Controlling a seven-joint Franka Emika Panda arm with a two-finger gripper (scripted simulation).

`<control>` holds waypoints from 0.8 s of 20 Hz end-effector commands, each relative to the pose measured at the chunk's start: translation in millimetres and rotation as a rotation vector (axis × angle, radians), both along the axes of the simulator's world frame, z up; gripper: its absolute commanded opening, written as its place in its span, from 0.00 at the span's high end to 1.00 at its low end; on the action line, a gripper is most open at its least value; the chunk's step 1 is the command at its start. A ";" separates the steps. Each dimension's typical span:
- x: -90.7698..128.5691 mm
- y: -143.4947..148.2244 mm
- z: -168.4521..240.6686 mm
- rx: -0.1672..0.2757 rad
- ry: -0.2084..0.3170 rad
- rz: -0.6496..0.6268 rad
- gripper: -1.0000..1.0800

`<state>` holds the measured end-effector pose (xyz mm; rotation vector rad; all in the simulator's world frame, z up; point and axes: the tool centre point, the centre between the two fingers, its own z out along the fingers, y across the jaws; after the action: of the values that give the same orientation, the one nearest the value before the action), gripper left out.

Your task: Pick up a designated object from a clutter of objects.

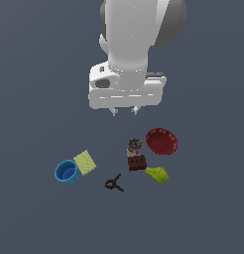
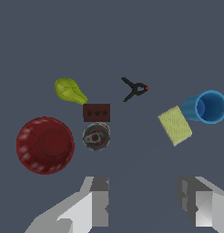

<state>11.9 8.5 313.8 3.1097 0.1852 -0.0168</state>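
While the gripper [image 1: 124, 111] hangs high above the floor with its jaws spread wide and nothing between them, the clutter lies well below it. In the wrist view both fingers [image 2: 98, 200] show, far apart, with bare floor between.

Clock directions below are read on the exterior view, from the middle of the clutter at the clamp [image 1: 114, 183]. The cup [image 1: 67, 171], bright blue, lies at about nine o'clock, farthest toward that view's left, standing upright so its hollow mouth shows. The sponge [image 1: 85, 162] touches or nearly touches it, at about ten o'clock. The brick [image 1: 137, 162] sits at about one o'clock, with the can [image 1: 134, 145] just beyond it, the two touching or nearly so. The pear [image 1: 157, 173] lies at about three o'clock, just beside the brick. The bowl [image 1: 161, 141], red and fluted, is at about two o'clock, near the can, standing upright.

The cup is apart from the bowl, can, brick and pear, and the gripper is not over it.
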 end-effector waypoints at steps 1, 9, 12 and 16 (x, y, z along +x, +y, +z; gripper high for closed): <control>5.4 -4.9 -3.2 -0.006 0.001 0.028 0.38; 32.1 -30.4 -20.6 -0.037 0.010 0.174 0.38; 44.0 -43.2 -29.8 -0.051 0.017 0.245 0.38; 59.1 -60.7 -43.0 -0.069 0.027 0.339 0.38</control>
<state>65.3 -45.4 275.9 2.9858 0.6380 -0.0508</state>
